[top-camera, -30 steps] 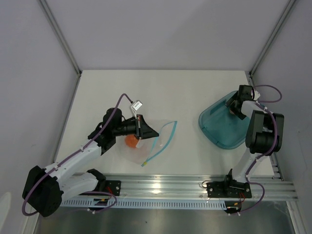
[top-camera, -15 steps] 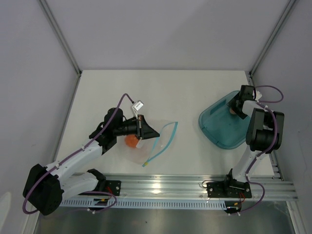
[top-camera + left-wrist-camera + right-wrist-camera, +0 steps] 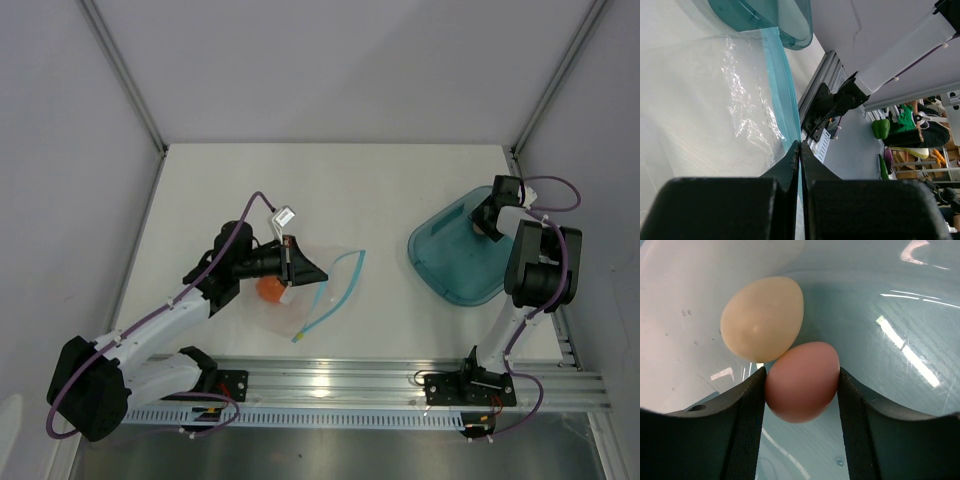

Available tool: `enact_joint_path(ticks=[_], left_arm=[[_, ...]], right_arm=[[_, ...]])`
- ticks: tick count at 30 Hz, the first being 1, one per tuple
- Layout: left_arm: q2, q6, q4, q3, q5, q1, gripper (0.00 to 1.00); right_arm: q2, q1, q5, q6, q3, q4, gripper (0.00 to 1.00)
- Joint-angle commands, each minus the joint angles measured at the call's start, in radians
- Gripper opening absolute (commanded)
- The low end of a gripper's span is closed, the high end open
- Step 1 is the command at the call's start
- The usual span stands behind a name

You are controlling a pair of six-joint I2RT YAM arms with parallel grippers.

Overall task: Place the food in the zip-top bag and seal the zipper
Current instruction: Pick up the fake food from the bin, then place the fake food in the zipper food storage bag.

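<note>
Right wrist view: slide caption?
Right tool grips the pink egg, touching a cream egg, on the teal plate.

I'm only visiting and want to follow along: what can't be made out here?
The cream egg and pink egg, clear in the right wrist view: hidden under the right pincer in the top view.
The orange food: partly covered by the left pincer in the top view; inside the zip-top bag or beneath it, too small to tell.
The teal plate, right edge: behind the right arm, top view.

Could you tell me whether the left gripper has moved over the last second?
No. The left gripper stays pinched on the zip-top bag, equally far from the aluminium rail.
</note>
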Motion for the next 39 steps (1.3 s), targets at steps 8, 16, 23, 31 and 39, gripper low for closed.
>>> enact_joint_path(ticks=[8, 16, 23, 31, 39], left_arm=[[-0.026, -0.004, 0.015, 0.038, 0.003, -0.007, 0.01], [-0.043, 0.017, -0.043, 0.045, -0.037, -0.007, 0.01], [-0.08, 0.045, -0.125, 0.079, -0.084, -0.009, 0.01], [-0.1, 0.042, -0.178, 0.084, -0.101, -0.009, 0.01], [-0.135, 0.013, -0.194, 0.094, -0.091, -0.009, 0.01]], right_arm=[[-0.214, 0.055, 0.015, -0.002, -0.061, -0.006, 0.25], [-0.565, 0.253, 0.023, -0.029, -0.16, -0.161, 0.25], [-0.932, 0.415, -0.118, -0.031, -0.209, -0.353, 0.27], [-1.15, 0.679, -0.567, -0.034, -0.161, -0.47, 0.25], [-1.184, 1.035, -0.468, 0.06, -0.287, -0.318, 0.25]])
